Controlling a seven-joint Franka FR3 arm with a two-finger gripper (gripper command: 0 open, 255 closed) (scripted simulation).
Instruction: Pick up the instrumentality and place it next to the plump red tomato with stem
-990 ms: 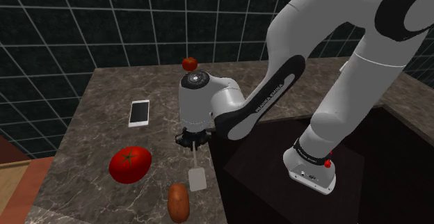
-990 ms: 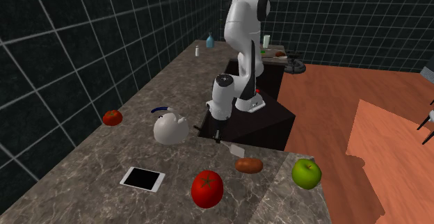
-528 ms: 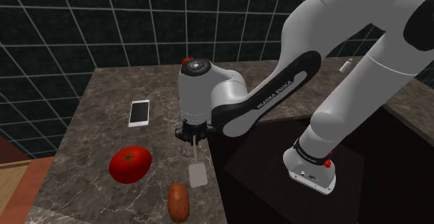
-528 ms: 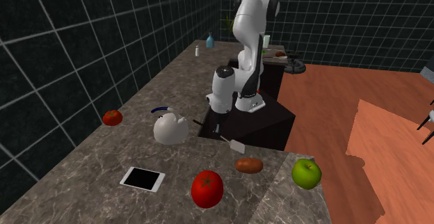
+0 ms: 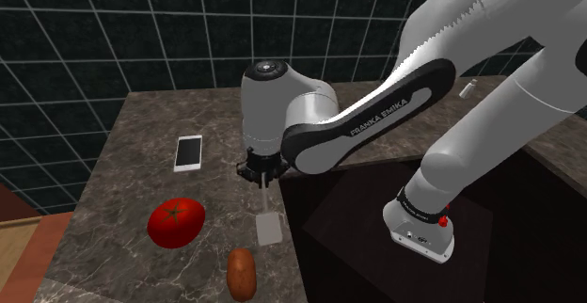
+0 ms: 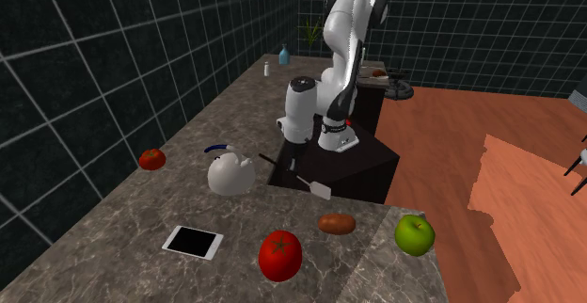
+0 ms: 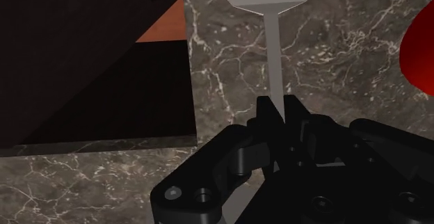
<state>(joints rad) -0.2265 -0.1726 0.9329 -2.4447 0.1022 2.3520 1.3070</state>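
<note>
**Grey spatula in the grip, carry to the tomato not yet made**

The grey spatula point(image 5: 270, 228) is held roughly level in the black gripper point(image 5: 264, 172). In the wrist view the two fingers point(image 7: 263, 111) are pinched on its thin handle, with the flat blade pointing away from the hand. Seen from the shoulder view, the tool is off to the right of the big red tomato point(image 5: 176, 221), near it but clearly apart. The blade appears to hang clear of the dark marbled counter point(image 5: 122, 188), close to the edge where the black stand begins.

The pick-up looks done, so the step in hand is the transfer. The target is most likely this large, green-stemmed tomato rather than the small tomato point(image 6: 151, 159), which lies well beyond it by the wall.

The next move calls for a short sideways carry toward the big tomato and a descent until the blade meets the counter just beside it. Only then should the fingers part. A brown oblong vegetable point(image 5: 242, 273) lies near the tomato on its stand side, so the set-down spot should keep off it.
</note>
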